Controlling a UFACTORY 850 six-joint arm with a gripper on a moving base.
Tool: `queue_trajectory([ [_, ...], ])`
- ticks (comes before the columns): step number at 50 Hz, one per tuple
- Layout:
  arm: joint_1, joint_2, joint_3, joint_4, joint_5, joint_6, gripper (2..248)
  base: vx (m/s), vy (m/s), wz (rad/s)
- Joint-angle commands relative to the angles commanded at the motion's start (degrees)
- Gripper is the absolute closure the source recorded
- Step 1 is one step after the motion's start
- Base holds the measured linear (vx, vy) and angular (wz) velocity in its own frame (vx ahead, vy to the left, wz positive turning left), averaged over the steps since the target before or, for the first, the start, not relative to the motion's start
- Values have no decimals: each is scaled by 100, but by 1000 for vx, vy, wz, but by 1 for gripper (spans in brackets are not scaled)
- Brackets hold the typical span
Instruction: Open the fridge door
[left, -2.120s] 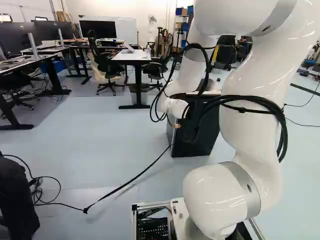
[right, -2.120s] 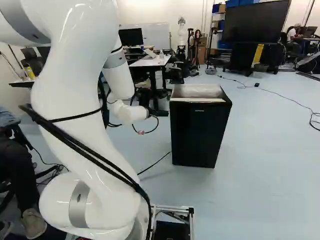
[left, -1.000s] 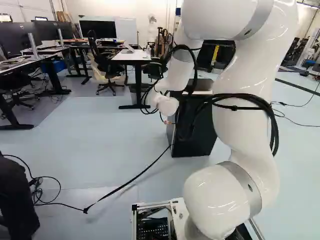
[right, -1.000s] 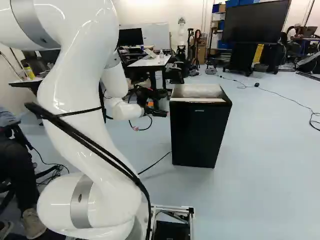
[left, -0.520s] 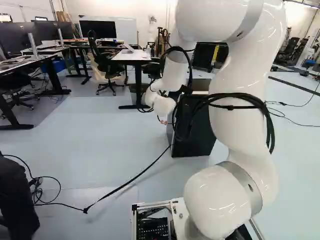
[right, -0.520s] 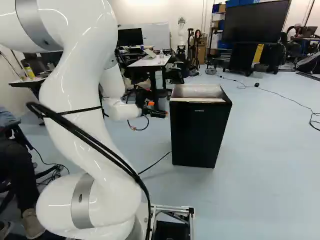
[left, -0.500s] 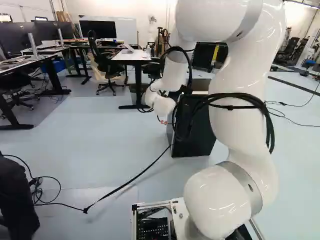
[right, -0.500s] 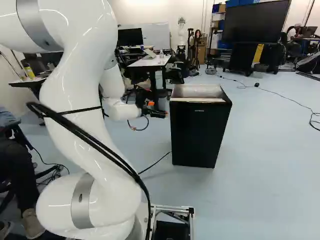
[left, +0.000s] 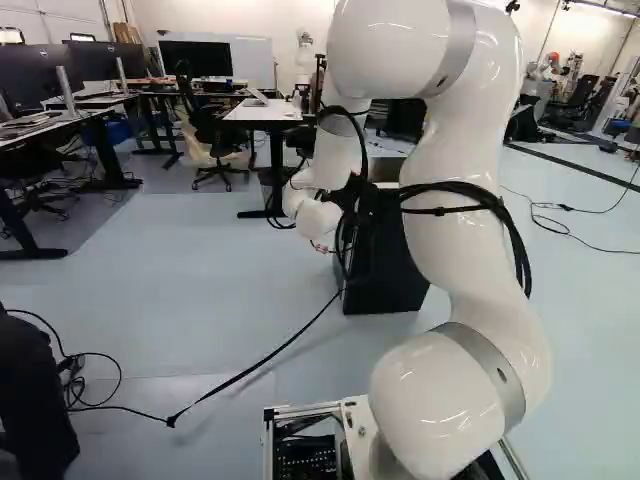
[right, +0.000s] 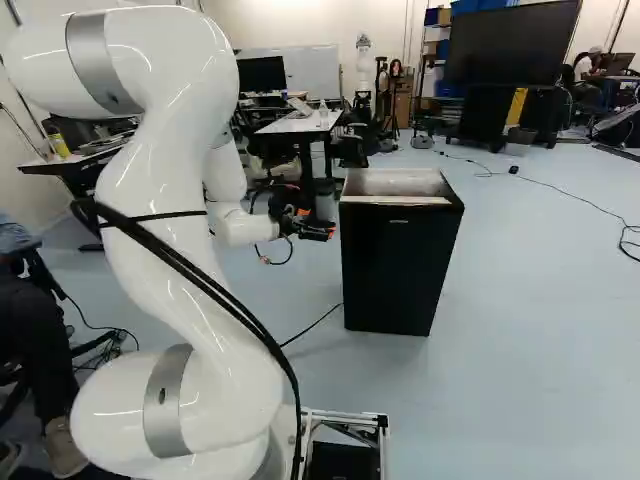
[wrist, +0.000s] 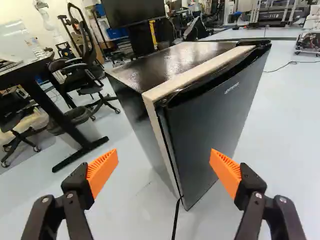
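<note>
The gripper (right: 318, 228) hangs just beside the upper side edge of the black fridge (right: 400, 265) in the right base view, a small gap apart. In the wrist view the gripper (wrist: 164, 169) stands open with nothing between its orange pads. Ahead of it is the fridge's near vertical edge, with the dark door (wrist: 212, 120) closed against a pale frame strip (wrist: 162, 137). The fridge top (wrist: 172, 62) is glossy and dark. In the left base view the arm's wrist and cables partly cover the fridge (left: 385, 265).
A white desk (left: 265, 112) and office chairs (wrist: 82, 75) stand beyond the fridge. A black cable (left: 255, 365) crosses the floor to the fridge. A person's dark-clad leg (right: 45, 350) is beside the base. Another robot (left: 545, 80) stands far back.
The arm has swung leftward in the left base view and its upper links have lowered. The gripper has turned into sight beside the fridge. Base and fridge have not moved.
</note>
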Motion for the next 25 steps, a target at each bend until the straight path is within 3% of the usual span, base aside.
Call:
queue_trajectory([
  [25, -46, -749, -598, 596, 513, 0, 3, 0, 0, 0],
])
